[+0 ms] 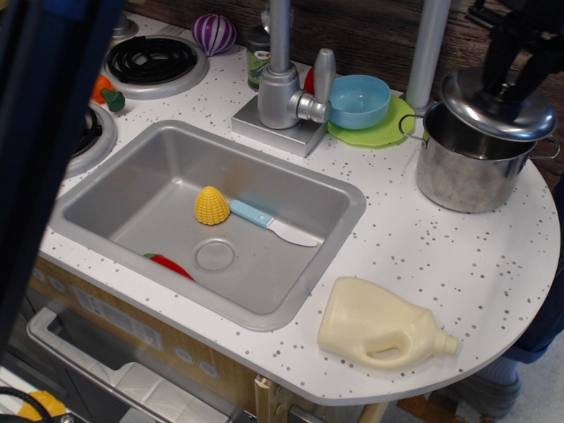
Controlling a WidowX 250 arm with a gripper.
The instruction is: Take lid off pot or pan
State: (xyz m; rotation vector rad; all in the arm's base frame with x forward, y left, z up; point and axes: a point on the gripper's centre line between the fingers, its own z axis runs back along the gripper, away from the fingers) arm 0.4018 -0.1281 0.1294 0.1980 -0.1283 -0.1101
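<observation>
The shiny steel pot (467, 172) with wire loop handles stands on the counter at the right. The round steel lid (495, 107) hangs tilted a little above the pot's rim, shifted toward the back right, so the pot's open mouth shows at the front left. My black gripper (514, 79) comes down from the top right and is shut on the lid's knob, which its fingers hide.
A light-blue bowl (359, 100) sits on a green plate (386, 132) left of the pot, by the faucet (282, 84). The sink (132, 198) holds a yellow corn, a blue-handled knife and a red pepper. A cream jug (381, 328) lies near the front edge. Burners are at the far left.
</observation>
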